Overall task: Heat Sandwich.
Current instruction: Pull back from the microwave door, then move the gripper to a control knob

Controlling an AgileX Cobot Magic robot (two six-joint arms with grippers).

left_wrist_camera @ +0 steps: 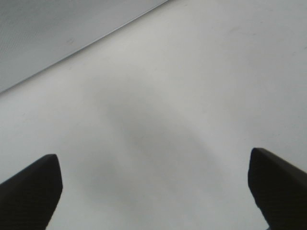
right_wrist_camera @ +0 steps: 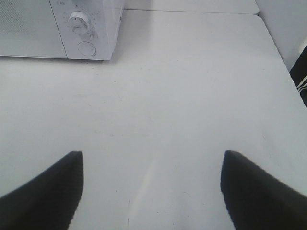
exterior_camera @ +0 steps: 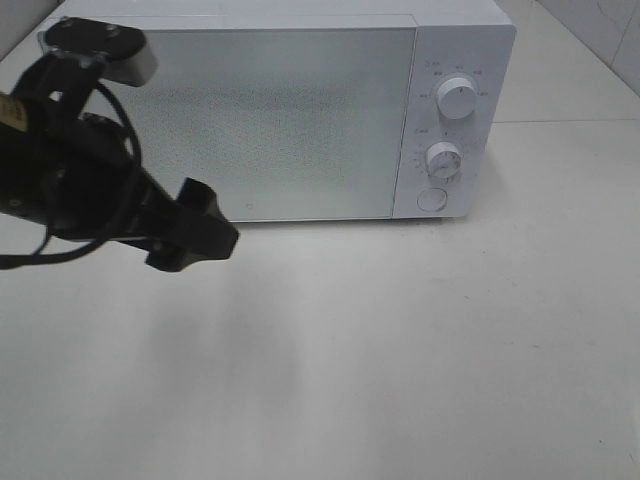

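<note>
The microwave (exterior_camera: 280, 120) door is shut and the sandwich shows in no view; it is probably inside. The left gripper (left_wrist_camera: 153, 177) hangs open and empty before the door, and the right gripper (right_wrist_camera: 151, 177) hangs open over the worktop (exterior_camera: 400, 350). The next move likely calls for pulling the left arm back.

surface: white tabletop (exterior_camera: 400, 350) | wall: pale tiles (exterior_camera: 622, 30) at far right | light: soft, diffuse
</note>
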